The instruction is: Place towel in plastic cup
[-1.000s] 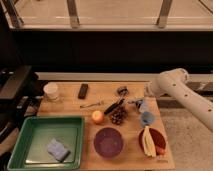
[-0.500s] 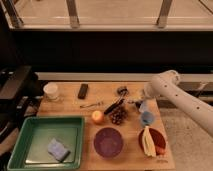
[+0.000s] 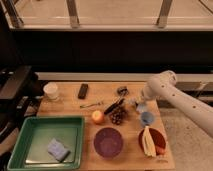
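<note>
A light blue folded towel (image 3: 57, 149) lies in the green tray (image 3: 30, 137) at the front left. A whitish plastic cup (image 3: 51, 91) stands upright at the back left of the wooden table. A small blue cup (image 3: 146, 118) stands right of centre. My white arm reaches in from the right. Its gripper (image 3: 135, 103) is low over the table just behind the blue cup, far from the towel and the whitish cup. A clear plastic cup shows between the gripper's fingers.
A black remote (image 3: 83, 90), a metal utensil (image 3: 91, 105), a black-handled tool (image 3: 114, 106), a bunch of grapes (image 3: 117, 117), an orange fruit (image 3: 97, 116), a purple bowl (image 3: 108, 142) and a red bowl with a banana (image 3: 150, 141) share the table. A dark railing runs behind.
My arm has lowered, bringing the gripper down just behind the blue cup. The objects have not moved.
</note>
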Available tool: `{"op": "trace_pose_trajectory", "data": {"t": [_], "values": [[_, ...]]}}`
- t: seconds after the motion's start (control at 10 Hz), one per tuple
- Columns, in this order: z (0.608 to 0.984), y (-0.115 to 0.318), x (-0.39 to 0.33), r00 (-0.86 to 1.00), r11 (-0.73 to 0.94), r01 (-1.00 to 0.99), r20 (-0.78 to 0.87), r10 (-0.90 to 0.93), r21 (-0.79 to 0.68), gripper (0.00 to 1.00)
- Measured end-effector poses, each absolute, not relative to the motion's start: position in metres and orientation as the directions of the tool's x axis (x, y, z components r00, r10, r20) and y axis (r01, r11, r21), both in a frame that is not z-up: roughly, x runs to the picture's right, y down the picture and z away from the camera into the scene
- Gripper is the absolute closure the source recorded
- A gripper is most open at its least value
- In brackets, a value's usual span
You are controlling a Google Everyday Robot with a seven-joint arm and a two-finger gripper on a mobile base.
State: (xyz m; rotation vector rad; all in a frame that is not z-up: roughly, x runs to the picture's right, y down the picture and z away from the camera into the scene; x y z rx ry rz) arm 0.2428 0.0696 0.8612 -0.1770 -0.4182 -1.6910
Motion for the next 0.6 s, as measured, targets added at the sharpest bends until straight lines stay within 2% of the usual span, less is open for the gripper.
{"op": "trace_pose_trajectory", "data": {"t": [0.1, 0.3, 0.6], "values": [[0.857, 0.065, 0.245, -0.164, -0.112, 0.979, 0.337, -0.927, 0.170, 0.84], [0.851, 0.059, 0.247, -0.157, -0.105, 0.979, 0.320, -0.934, 0.176, 0.99], [0.819, 0.041, 0.258, -0.169, -0.099, 0.964, 0.280, -0.945, 0.247, 1.00]]}}
